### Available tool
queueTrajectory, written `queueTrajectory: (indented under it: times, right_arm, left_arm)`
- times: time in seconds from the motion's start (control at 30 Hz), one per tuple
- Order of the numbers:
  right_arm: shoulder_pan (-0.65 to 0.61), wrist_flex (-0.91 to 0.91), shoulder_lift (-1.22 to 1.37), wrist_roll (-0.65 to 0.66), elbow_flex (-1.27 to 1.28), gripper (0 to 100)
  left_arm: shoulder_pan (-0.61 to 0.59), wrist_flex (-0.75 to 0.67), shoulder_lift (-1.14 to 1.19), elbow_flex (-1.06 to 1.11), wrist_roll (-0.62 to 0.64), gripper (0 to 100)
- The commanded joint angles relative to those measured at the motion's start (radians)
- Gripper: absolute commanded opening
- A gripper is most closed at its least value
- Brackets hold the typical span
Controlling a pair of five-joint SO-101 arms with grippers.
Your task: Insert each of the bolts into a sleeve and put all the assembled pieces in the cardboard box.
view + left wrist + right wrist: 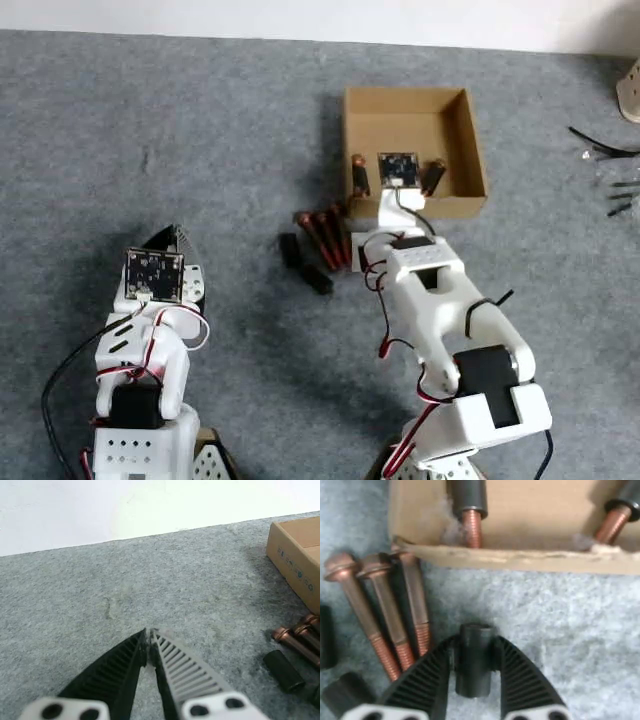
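My right gripper is shut on a black sleeve, held upright just in front of the cardboard box. Beside it three copper bolts lie side by side on the carpet. Two assembled pieces, a bolt in a sleeve each, rest inside the box. Two more black sleeves lie to the left of the bolts. My left gripper is shut on nothing, well above bare carpet far to the left.
Grey carpet covers the table, with wide free room left of the box. Black cable ties and small parts lie at the far right edge. The box wall stands close ahead of my right gripper.
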Motion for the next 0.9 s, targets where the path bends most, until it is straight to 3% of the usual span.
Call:
queueTrajectory:
  times: [0.0,0.3,0.5,0.87]
  right_arm:
    - [0.001,0.030,-0.061,-0.005,-0.013,0.5]
    - [-0.001,-0.102,-0.510,-0.003,0.305,0.5]
    - [-0.001,-0.159,-0.754,0.104,0.489,0.5]
    - [0.001,-0.157,-1.236,0.107,0.774,0.5]
  left_arm:
    - [0.021,-0.005,-0.010,0.019,-0.006,4]
    - [0.062,-0.005,-0.005,0.015,-0.006,4]
    - [0.091,-0.005,-0.004,0.010,-0.006,4]
    - [0.107,-0.002,-0.002,0.002,-0.006,7]
